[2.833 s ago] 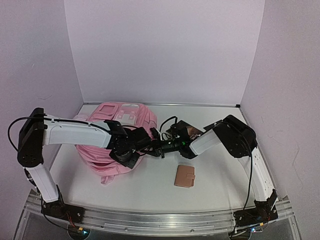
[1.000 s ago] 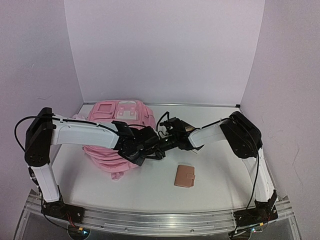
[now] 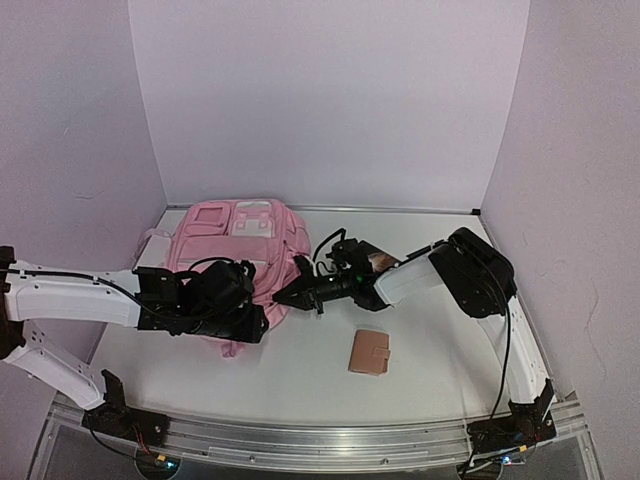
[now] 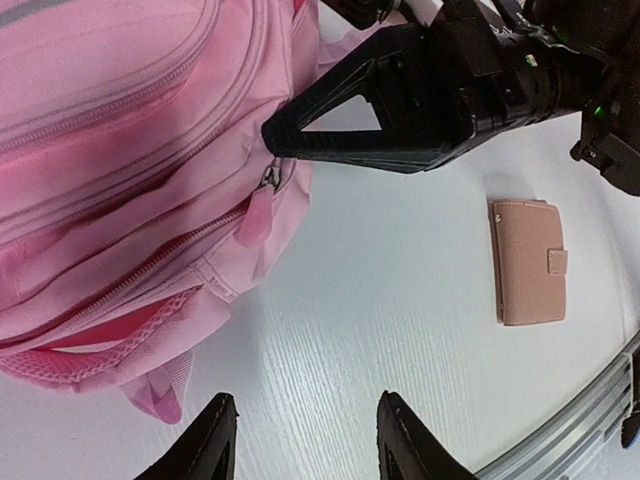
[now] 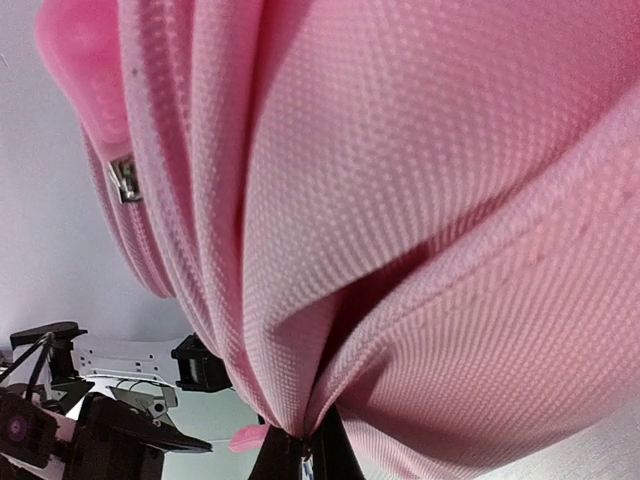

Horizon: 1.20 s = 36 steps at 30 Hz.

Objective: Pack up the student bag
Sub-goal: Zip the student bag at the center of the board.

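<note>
- My left arm (image 3: 70,298) and right arm (image 3: 505,335) have white shells with black joints.
- Thin black cables (image 3: 328,238) loop off the right one.
- My right gripper (image 4: 272,138) has black wedge fingers (image 4: 430,90) with a triangular cut-out.
- A green light (image 4: 597,110) glows behind.

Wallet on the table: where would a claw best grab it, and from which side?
The wallet lies flat and closed on the table, apart from the bag, so only its thin edges offer a hold. Likely best from straight above, pinching the two long edges across the narrow width. Its tab sits midway on one long edge; grip just beside it.
</note>
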Available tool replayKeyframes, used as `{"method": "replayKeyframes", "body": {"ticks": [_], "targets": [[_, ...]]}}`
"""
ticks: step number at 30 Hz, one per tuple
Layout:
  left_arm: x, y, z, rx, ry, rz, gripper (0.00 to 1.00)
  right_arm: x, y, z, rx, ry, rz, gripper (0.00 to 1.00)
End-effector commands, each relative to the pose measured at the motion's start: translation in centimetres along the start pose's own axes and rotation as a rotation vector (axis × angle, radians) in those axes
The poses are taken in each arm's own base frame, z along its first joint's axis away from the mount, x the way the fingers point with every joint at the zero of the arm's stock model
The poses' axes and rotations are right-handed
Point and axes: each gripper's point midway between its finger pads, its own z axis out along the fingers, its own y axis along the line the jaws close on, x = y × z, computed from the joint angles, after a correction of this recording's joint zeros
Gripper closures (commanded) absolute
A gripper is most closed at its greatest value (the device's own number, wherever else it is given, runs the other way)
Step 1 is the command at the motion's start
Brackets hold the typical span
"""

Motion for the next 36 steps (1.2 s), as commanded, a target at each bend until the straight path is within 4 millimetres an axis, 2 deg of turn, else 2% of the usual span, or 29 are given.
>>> {"method": "replayKeyframes", "body": {"ticks": [1, 6, 11, 16, 25, 36], "targets": [[-2.1, -1.6, 0.3, 0.127, -0.047, -0.181, 0.51, -1.1, 4.6, -0.6, -0.154, -0.04, -0.162, 1.0], [-3.9, -0.9, 0.1, 0.215, -0.104, -0.318, 0.54, -0.7, 4.8, -1.1, -0.148, -0.052, -0.232, 1.0], [-4.4, -0.8, 0.9, 0.213, -0.102, -0.339, 0.58, -0.7, 5.1, -1.2, -0.155, -0.058, -0.256, 1.0], [-5.0, 0.0, 1.5, 0.21, -0.106, -0.406, 0.65, -0.4, 5.4, -1.4, -0.162, -0.059, -0.291, 1.0], [-4.8, 0.4, 3.0, 0.178, -0.047, -0.462, 0.69, -0.3, 5.9, -1.3, -0.173, -0.064, -0.308, 1.0], [-5.1, 0.6, 4.9, 0.165, -0.022, -0.48, 0.68, 0.2, 6.5, -1.3, -0.182, -0.055, -0.319, 1.0]]}}
